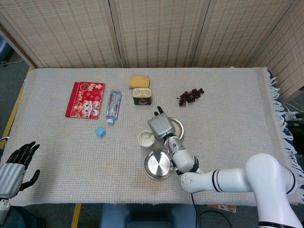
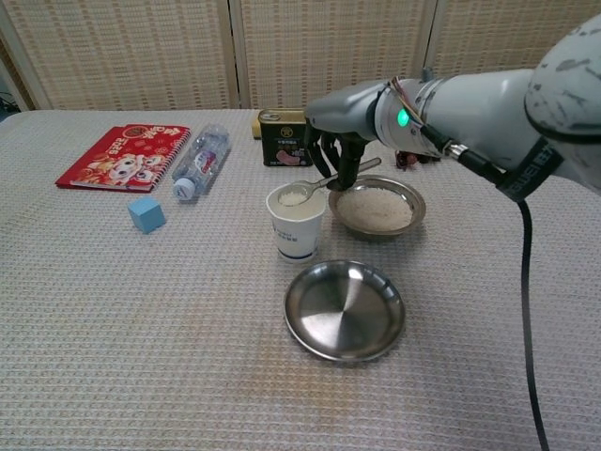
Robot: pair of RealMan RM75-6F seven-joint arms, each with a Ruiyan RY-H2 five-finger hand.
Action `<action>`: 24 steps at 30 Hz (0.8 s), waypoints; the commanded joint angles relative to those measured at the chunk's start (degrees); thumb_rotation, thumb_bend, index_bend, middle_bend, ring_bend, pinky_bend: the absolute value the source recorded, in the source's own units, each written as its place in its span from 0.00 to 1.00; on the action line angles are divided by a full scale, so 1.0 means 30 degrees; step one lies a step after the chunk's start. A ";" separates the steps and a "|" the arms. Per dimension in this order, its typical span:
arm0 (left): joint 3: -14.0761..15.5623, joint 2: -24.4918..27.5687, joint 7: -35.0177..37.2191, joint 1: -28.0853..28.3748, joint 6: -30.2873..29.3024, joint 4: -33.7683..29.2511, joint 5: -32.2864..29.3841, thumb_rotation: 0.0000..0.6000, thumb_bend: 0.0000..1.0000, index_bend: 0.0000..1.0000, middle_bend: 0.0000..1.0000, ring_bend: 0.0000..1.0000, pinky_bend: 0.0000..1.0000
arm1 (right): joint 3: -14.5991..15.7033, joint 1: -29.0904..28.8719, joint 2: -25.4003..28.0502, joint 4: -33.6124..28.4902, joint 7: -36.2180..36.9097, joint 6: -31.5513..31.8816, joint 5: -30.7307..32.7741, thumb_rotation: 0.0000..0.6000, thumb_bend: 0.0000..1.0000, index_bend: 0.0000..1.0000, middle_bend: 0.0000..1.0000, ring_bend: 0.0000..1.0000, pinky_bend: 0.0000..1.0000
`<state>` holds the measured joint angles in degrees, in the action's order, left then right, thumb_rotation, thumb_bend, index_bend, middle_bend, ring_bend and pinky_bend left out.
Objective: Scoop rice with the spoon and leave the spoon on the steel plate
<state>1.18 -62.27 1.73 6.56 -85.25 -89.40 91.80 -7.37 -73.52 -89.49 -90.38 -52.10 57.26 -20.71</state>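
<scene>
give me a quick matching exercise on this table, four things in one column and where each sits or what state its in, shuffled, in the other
Things:
1. spoon
2. steel plate
3. blue cube
4. grapes

Places or states:
A. lies empty at the near side of the paper cup
B. on the cloth at the near end of the water bottle
C. held by the right hand, bowl end over the cup
D. far side of the rice bowl

Pairs: 1-C, 2-A, 3-B, 4-D
</scene>
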 commanded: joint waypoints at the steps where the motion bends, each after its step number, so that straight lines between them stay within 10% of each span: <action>1: -0.0030 0.0027 0.0089 0.0028 0.0103 0.0034 -0.0097 1.00 0.42 0.00 0.00 0.04 0.16 | 0.0826 -0.0567 -0.0187 -0.0066 -0.2038 0.1010 -0.0156 1.00 0.36 0.86 0.60 0.16 0.00; 24: 0.0211 0.0596 0.1261 0.0306 0.1006 -0.0276 -0.0226 1.00 0.42 0.00 0.00 0.04 0.17 | 0.2975 -0.0380 -0.1332 -0.0855 -0.7567 0.5162 -0.5829 1.00 0.36 0.84 0.60 0.16 0.00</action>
<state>1.89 -60.41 5.70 7.54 -82.12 -90.22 91.23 1.45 -75.13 -93.59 -92.77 -74.32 72.25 -37.41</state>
